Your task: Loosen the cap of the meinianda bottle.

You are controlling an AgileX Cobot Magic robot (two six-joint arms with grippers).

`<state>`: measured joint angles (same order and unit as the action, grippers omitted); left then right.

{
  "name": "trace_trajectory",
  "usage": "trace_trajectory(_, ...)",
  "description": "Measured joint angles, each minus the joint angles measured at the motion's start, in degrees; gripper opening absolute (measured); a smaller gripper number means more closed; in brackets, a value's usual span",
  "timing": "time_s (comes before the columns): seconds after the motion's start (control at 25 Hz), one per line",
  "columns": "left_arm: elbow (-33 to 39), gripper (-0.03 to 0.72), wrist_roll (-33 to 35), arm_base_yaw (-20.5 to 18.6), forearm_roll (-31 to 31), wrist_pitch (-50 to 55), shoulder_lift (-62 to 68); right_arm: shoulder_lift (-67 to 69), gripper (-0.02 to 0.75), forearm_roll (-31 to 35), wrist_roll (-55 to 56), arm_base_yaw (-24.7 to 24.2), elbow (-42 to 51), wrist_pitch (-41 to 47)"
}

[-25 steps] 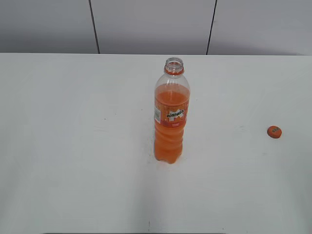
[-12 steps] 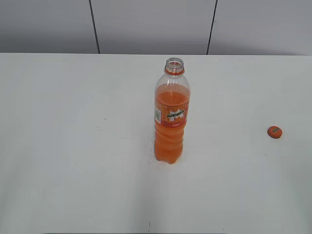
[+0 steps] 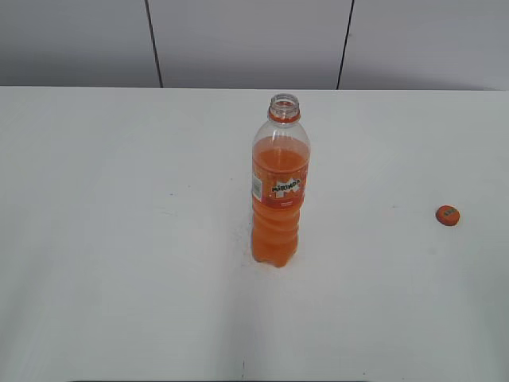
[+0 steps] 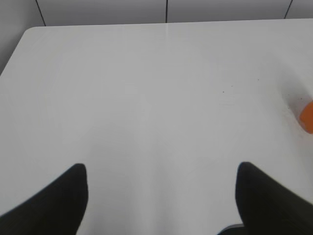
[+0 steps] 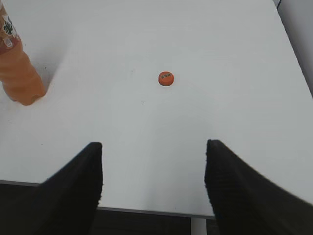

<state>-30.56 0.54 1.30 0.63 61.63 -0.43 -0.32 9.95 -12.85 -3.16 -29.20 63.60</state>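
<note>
The meinianda bottle (image 3: pixel 278 191) stands upright in the middle of the white table, its mouth open with no cap on it. Its lower part shows in the right wrist view (image 5: pixel 17 73) and a sliver of it at the right edge of the left wrist view (image 4: pixel 308 116). The small orange cap (image 3: pixel 448 215) lies flat on the table far to the right of the bottle; it also shows in the right wrist view (image 5: pixel 166 78). My left gripper (image 4: pixel 161 169) is open and empty. My right gripper (image 5: pixel 153 147) is open and empty, over the table's near edge, short of the cap.
The white table (image 3: pixel 119 239) ends at a grey panelled wall (image 3: pixel 238 40) behind. Its front edge (image 5: pixel 146 211) runs below my right gripper. Neither arm shows in the exterior view.
</note>
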Motion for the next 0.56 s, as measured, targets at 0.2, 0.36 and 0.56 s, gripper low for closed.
trace_trajectory(0.2,0.0,0.555,0.0,-0.1,0.5,0.0,0.0,0.0,0.494,0.1,0.0,0.0,0.0,0.0)
trace_trajectory(0.36,0.0,0.552,0.0,-0.2,1.5,-0.1,0.0,0.0,0.494,0.1,0.0,0.0,0.0,0.0)
trace_trajectory(0.56,0.0,0.549,0.0,-0.2,1.9,-0.1,0.0,0.0,0.494,0.1,0.0,0.0,0.0,-0.1)
